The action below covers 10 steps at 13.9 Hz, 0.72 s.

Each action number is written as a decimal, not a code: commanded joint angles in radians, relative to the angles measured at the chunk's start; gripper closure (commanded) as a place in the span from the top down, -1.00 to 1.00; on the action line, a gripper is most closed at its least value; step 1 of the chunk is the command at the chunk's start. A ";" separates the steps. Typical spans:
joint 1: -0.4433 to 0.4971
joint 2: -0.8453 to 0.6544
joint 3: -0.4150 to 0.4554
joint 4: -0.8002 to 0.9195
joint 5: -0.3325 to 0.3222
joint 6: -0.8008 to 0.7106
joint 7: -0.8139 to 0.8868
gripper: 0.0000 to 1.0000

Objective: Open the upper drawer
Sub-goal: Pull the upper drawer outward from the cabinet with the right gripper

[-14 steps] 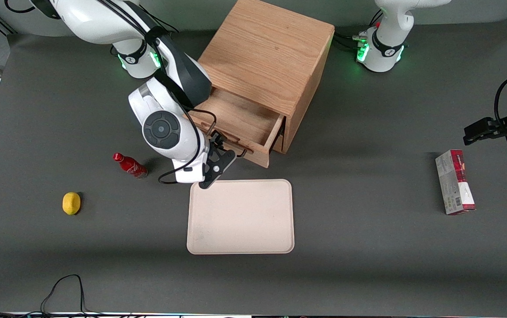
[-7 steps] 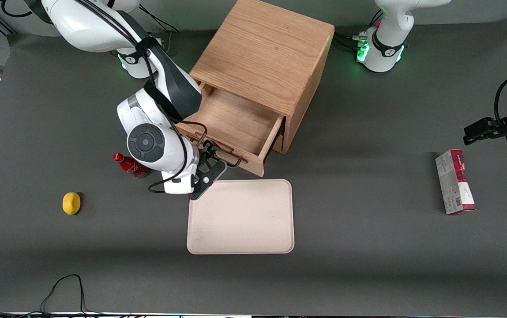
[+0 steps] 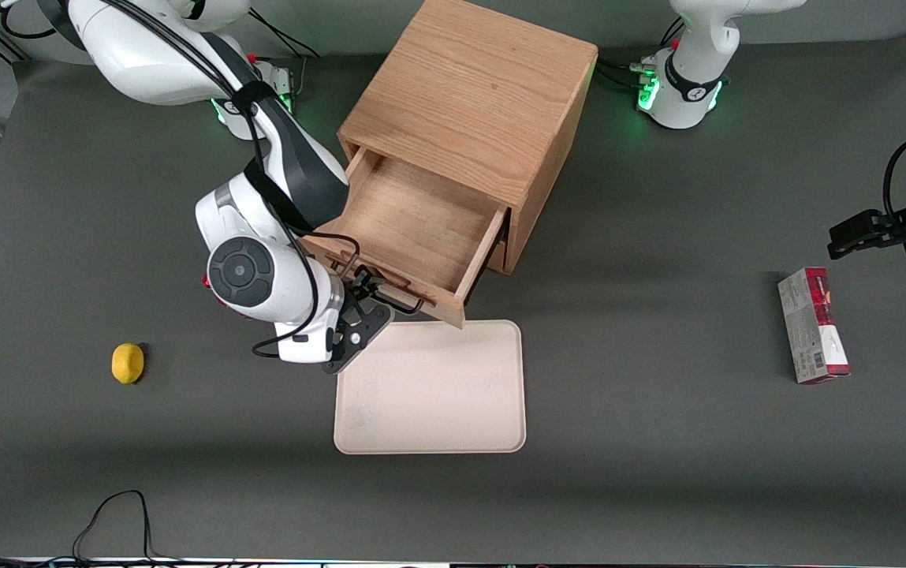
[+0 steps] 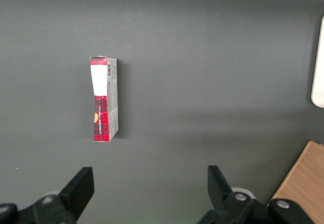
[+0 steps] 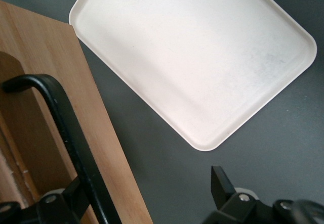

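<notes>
The upper drawer (image 3: 413,229) of the oak cabinet (image 3: 468,87) stands pulled well out, and its inside shows nothing in it. Its front edge overlaps the rim of the tray. My gripper (image 3: 364,298) is at the drawer front, lower than the drawer's rim and nearer the front camera. In the right wrist view the gripper (image 5: 147,191) is open, with its fingers wide apart. The thin black handle (image 5: 66,133) runs between them, close against one finger (image 5: 76,196). The other finger (image 5: 218,181) hangs over bare table.
A cream tray (image 3: 429,386) (image 5: 202,47) lies just in front of the drawer. A lemon (image 3: 127,363) sits toward the working arm's end. A red bottle (image 3: 206,279) is almost hidden by the arm. A red and grey box (image 3: 811,323) (image 4: 104,100) lies toward the parked arm's end.
The drawer has slid farther out of the cabinet toward the tray. My gripper moved with the handle, nearer the front camera and toward the working arm's end, covering most of the bottle.
</notes>
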 commanded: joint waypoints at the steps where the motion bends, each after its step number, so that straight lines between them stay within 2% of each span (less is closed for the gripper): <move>1: -0.028 0.050 0.002 0.063 0.013 -0.001 -0.023 0.98; 10: -0.062 0.095 0.001 0.093 0.032 0.048 -0.014 1.00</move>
